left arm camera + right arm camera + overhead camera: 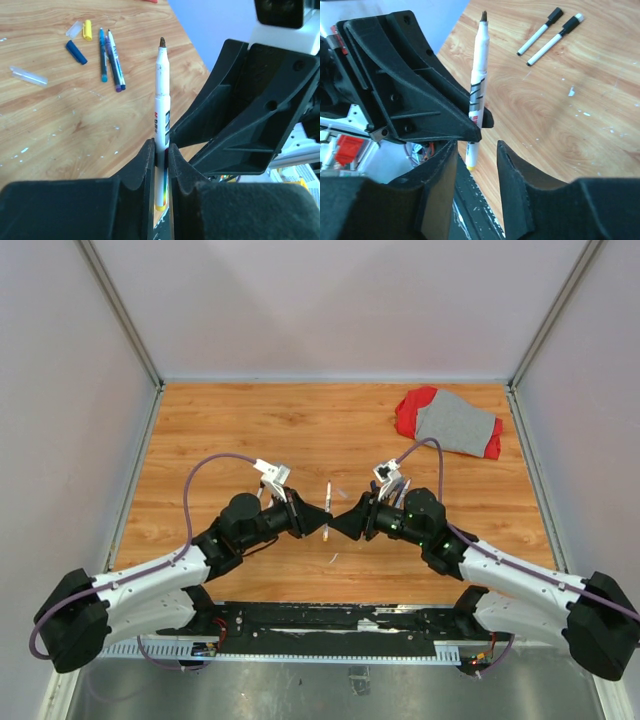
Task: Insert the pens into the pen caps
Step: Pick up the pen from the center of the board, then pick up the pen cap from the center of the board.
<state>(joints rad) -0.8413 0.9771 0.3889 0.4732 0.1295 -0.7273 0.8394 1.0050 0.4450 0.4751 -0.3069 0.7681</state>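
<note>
Left gripper (161, 152) pinches the pen (161, 95) at mid-barrel, tip upward (yellow end below the jaws). Right gripper (476, 147) stands spread, just beside the pen's lower end.

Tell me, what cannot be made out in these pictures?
- Top view: the white plastic pen with a dark tip is too small; its print is unreadable.
- Left wrist view: the black left pincer, shut on this pen, covers part of its barrel.
- Right wrist view: the left pincer hides the pen's middle; the bottom edge cuts off the open black right pincer.
- Top view: the small blue plastic cap is too small to find.
</note>
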